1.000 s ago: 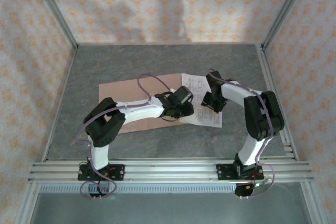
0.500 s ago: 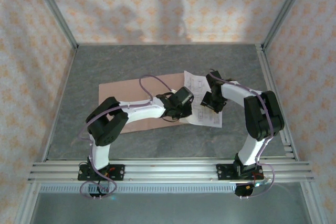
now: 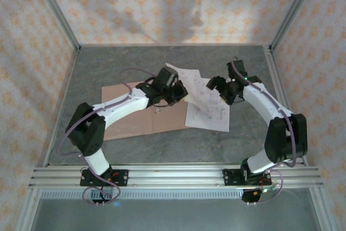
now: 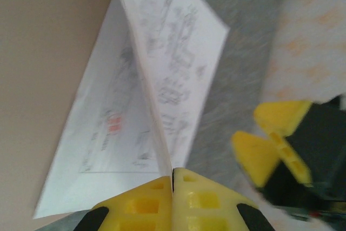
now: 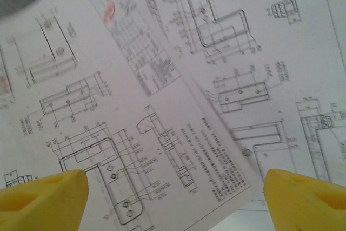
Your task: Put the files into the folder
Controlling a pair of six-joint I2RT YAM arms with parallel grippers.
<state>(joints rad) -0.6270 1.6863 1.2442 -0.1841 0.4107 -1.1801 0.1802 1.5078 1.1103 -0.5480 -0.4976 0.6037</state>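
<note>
On grey mottled surface (image 3: 108,63), flat pinkish-brown card folder (image 3: 154,121) left of centre. At its right edge, white printed paper sheets (image 3: 208,113). From the top view: raised sheet (image 3: 184,76) tilted up off the stack. From the left wrist: left hand (image 4: 173,179) pinched shut on that sheet's edge. From the right wrist: right hand (image 5: 173,201) spread wide above the diagrams, gripping nothing.

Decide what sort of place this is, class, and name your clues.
Likely a robot test cell: left arm and right arm bolted to an aluminium rail, grey table boxed in by patterned walls.
</note>
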